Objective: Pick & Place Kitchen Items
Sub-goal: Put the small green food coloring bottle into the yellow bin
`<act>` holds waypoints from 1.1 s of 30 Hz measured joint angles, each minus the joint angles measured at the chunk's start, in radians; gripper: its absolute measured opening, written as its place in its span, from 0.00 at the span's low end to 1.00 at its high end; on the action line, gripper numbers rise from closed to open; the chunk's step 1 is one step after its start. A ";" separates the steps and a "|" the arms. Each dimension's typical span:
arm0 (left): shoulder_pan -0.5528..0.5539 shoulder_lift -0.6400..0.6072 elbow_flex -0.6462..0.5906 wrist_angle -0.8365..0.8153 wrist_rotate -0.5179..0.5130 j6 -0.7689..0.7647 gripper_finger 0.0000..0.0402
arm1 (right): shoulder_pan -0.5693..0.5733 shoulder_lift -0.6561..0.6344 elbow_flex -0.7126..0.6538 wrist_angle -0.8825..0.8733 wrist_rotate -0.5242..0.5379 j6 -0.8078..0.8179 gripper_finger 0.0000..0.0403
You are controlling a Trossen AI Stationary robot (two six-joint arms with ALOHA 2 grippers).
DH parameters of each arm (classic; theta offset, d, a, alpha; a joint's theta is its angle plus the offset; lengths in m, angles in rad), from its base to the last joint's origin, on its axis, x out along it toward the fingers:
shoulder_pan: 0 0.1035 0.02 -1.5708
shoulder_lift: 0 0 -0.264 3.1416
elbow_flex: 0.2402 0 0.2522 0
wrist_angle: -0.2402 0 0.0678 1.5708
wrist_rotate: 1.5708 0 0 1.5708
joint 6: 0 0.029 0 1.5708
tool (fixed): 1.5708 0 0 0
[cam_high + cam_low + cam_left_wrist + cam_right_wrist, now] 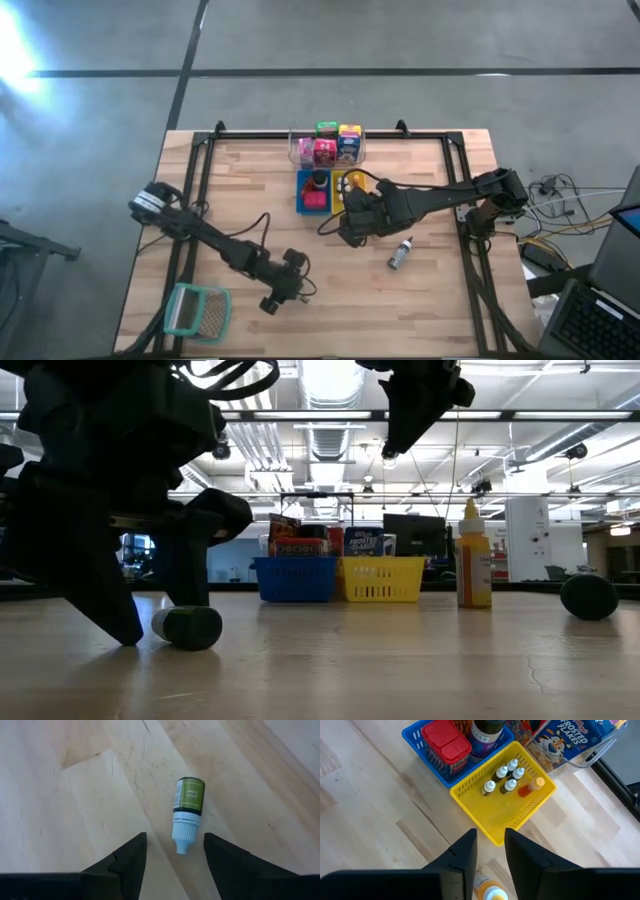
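Note:
A small dropper bottle [188,802] with a green label and a white cap lies on its side on the wooden table [430,310]. My left gripper [175,840] stands open low over it, one finger on either side of the cap tip and clear of it. The low view shows the same bottle [192,628] lying by the left fingers. My right gripper [490,832] hangs high near the yellow tray [520,817], open by a narrow gap, with nothing between its fingertips. An orange bottle [485,891] with a white cap shows below it.
Several dropper bottles stand in the yellow tray; the blue tray [312,192] holds a red box and a dark jar. A clear tub [328,148] of packets stands behind them. A bottle [400,253] sits right of centre, and a teal-rimmed mesh basket [197,310] at the near left.

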 joint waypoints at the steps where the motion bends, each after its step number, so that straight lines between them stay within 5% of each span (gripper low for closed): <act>1: -0.006 0.000 -0.003 0.003 -0.004 -0.001 0.51 | 0.000 0.000 0.000 0.000 0.000 0.000 0.23; 14: -0.031 0.001 -0.143 0.314 -0.030 -0.081 0.51 | 0.000 0.000 0.000 0.000 0.002 -0.007 0.17; 25: -0.035 0.004 -0.167 0.342 -0.029 -0.101 0.50 | -0.001 0.000 0.000 0.001 0.002 -0.008 0.25; 33: -0.037 0.006 -0.163 0.351 -0.023 -0.106 0.39 | -0.001 0.000 0.000 0.001 0.002 -0.008 0.24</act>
